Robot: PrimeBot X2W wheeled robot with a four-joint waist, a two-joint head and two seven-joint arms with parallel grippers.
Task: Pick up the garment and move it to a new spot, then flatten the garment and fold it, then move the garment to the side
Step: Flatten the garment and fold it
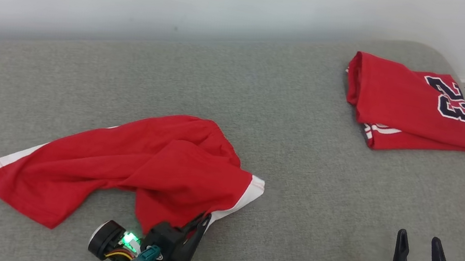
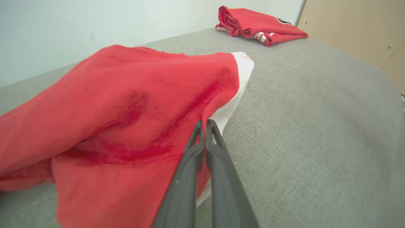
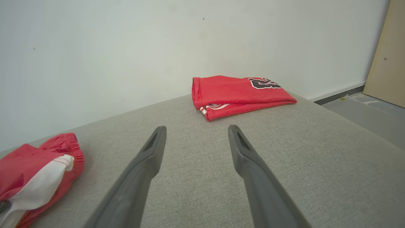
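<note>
The left gripper (image 1: pixel 201 220) reaches in low from the near edge, its fingers pressed together on the near right hem of the crumpled red shorts (image 1: pixel 127 159), which lie near left on the grey cushion (image 1: pixel 303 162). The right gripper (image 1: pixel 420 240) hovers near right, fingers spread wide and holding nothing. At the far right lies a folded red jersey (image 1: pixel 409 106) with the number 23 (image 1: pixel 451 98) on it.
</note>
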